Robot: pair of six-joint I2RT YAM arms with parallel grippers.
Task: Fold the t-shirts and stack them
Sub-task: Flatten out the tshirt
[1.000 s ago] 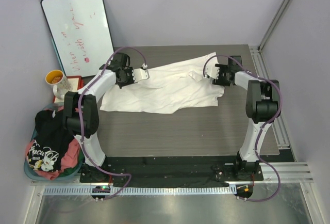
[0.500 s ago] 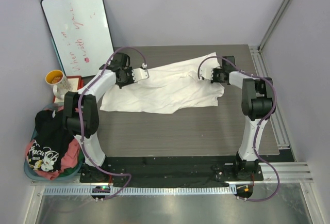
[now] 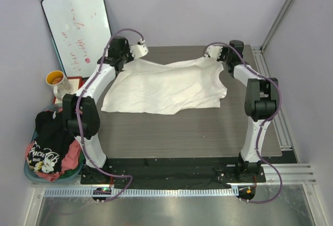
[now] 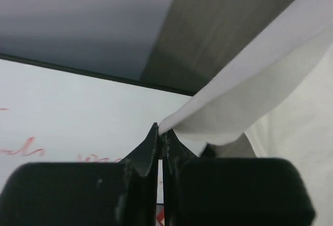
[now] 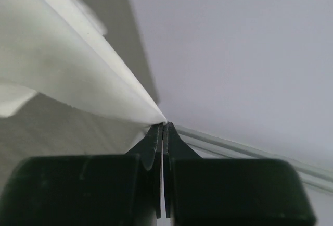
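The white t-shirt (image 3: pixel 166 88) lies spread on the dark table (image 3: pixel 182 132), its far edge lifted between both arms. My left gripper (image 3: pixel 128 59) is shut on the far left corner of that shirt (image 4: pixel 250 90), and its fingertips (image 4: pixel 156 135) pinch the fabric edge. At the far right my right gripper (image 3: pixel 217 55) is shut on the other corner of the white shirt (image 5: pixel 62 64), which comes to a point at the fingertips (image 5: pixel 158 132). A black t-shirt with pale lettering (image 3: pixel 47 142) and a pink-red one (image 3: pixel 73 155) lie heaped in the basket at the left.
A teal-rimmed basket (image 3: pixel 31 174) sits off the table's left front. A whiteboard (image 3: pixel 78 30) leans at the back left, seen close behind the left fingers (image 4: pixel 67 116). A mug (image 3: pixel 58 82) stands beside it. A metal rail (image 3: pixel 270 80) runs along the table's right side.
The right gripper closed on the shirt's right corner. Both grippers then moved toward the far edge and lifted, pulling the shirt's far edge out straight between them.
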